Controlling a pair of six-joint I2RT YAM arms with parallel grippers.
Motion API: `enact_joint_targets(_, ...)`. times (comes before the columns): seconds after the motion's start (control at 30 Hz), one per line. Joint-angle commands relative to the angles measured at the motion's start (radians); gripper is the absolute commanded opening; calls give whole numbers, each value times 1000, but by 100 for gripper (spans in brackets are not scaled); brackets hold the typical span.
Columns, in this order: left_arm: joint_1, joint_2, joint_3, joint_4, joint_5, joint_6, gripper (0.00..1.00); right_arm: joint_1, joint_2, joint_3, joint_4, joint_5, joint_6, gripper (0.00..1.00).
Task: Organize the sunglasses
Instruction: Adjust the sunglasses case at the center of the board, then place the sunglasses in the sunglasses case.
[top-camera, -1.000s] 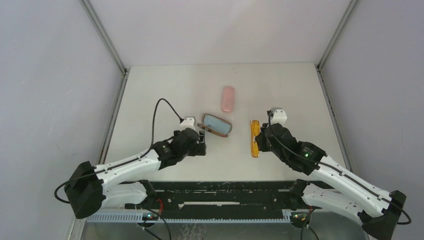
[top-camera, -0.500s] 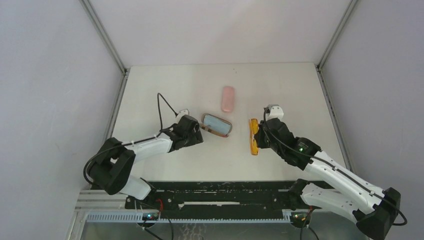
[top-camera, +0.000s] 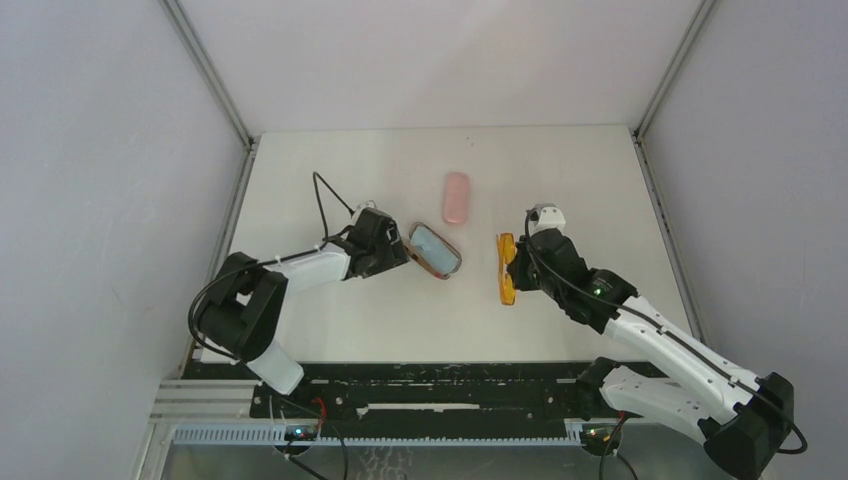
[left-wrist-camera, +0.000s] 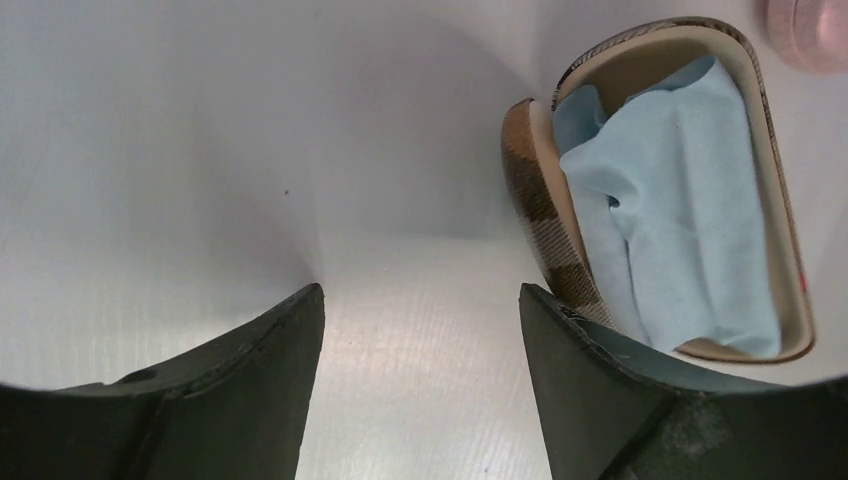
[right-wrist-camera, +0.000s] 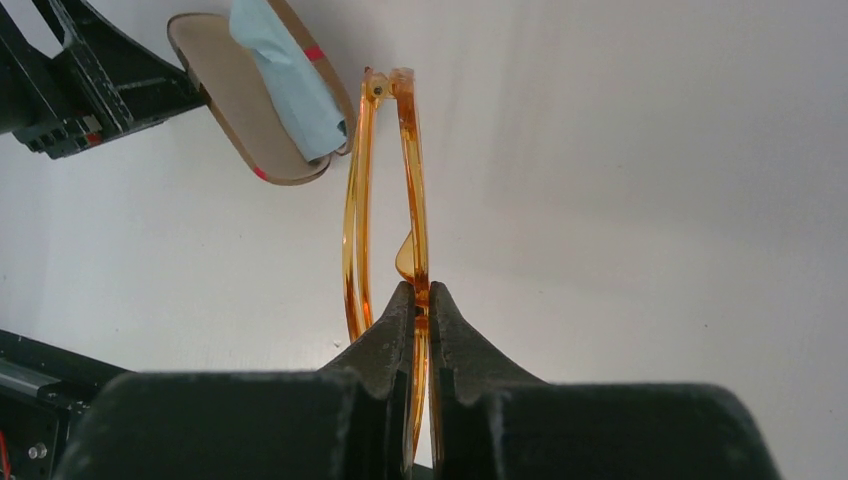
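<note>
Orange sunglasses (right-wrist-camera: 412, 170) front and centre: folded flat, arms tucked against the frame, and the right fingers (right-wrist-camera: 400, 315) are clamped tight on the frame around its middle. From above, the pair sits low over the tabletop (top-camera: 330, 170), right of centre. Its long axis runs near-to-far with a slight tilt. Whether it is off the surface, I can't tell.

Now the relation that matters. The open brown case (top-camera: 448, 266) lies just to the glasses' left, apart from them, with its long axis on a diagonal. So the two axes don't line up. My read: the glasses need a turn as well as a short carry leftward before they'll drop in. A blue cloth (left-wrist-camera: 670, 220) already fills the case, which could crowd the fit.

The right arm is plainly the nearer one, since it has the pair in hand. Left fingers (left-wrist-camera: 250, 380) stand spread wide with nothing between them, right at the case's far-left end, well placed to steady it. Contact there is unclear. The pink case (top-camera: 456, 197) lies closed further back.
</note>
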Motion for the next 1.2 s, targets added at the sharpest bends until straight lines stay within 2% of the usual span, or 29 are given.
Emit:
enact_joint_targets(0.0,23,32,79,12,59,8,76,-19,8,-1,63,-24,-34,0)
enact_joint_targets(0.33,38,91,137,21,105,38,77,-56,49,-5,123,-121,-72,0)
enact_joint_targets(0.63,39,95,157,45,163,77,78,-128,150,14,215,-249,-49,0)
enact_joint_targets(0.9,40,113,204,36,180,111,78,-183,331,118,300,-438,-66,0)
enact_joint_targets(1.17,41,127,218,51,187,122,78,-226,572,243,371,-552,-25,0)
